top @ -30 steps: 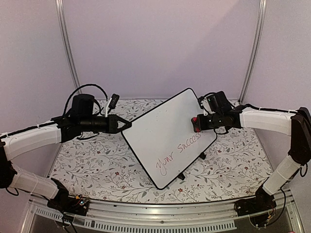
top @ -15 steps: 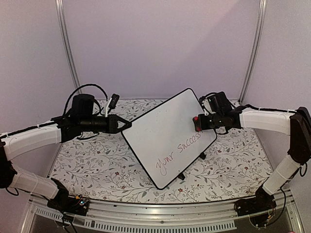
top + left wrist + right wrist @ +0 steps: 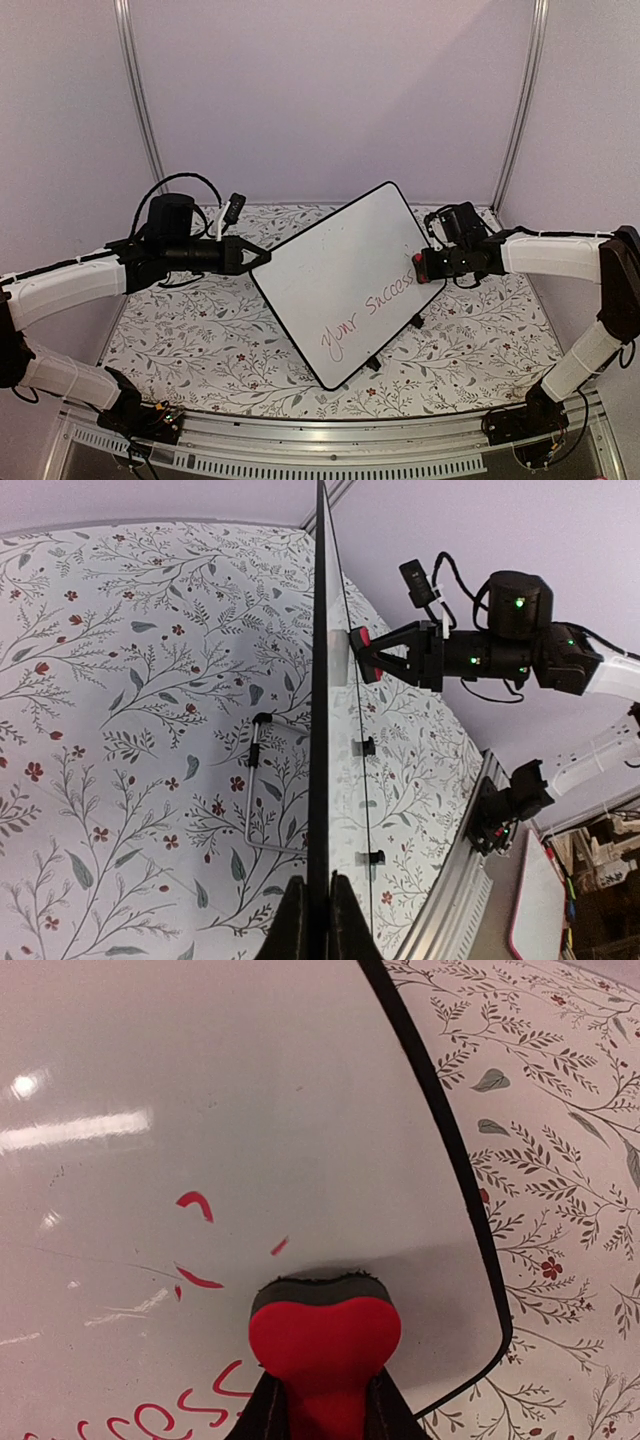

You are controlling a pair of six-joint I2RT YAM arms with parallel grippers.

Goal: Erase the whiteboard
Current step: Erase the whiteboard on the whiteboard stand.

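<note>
Since a second ago: my right claw [image 3: 422, 269] gone lower and rightward, to right edge of glossy white rectangular whiteboard with thin black rim [image 3: 335, 285], touching end of red handwriting [image 3: 368, 315]. Whiteboard and left claw [image 3: 264, 258] unmoved. Count: one whiteboard, tilted up off floral-patterned bench [image 3: 190, 340], mid-scene; one small red eraser block [image 3: 323, 1332], pinched in right claw, pressed on whiteboard. Left claw clamped on whiteboard's left edge.

The only writing that can be read is red handwriting [image 3: 367, 313] on the whiteboard [image 3: 335, 255], slanting across its near right part: "your Success", with the first word loosely formed. The right wrist view shows only its ending, "cess", with a few unreadable red strokes above.
</note>
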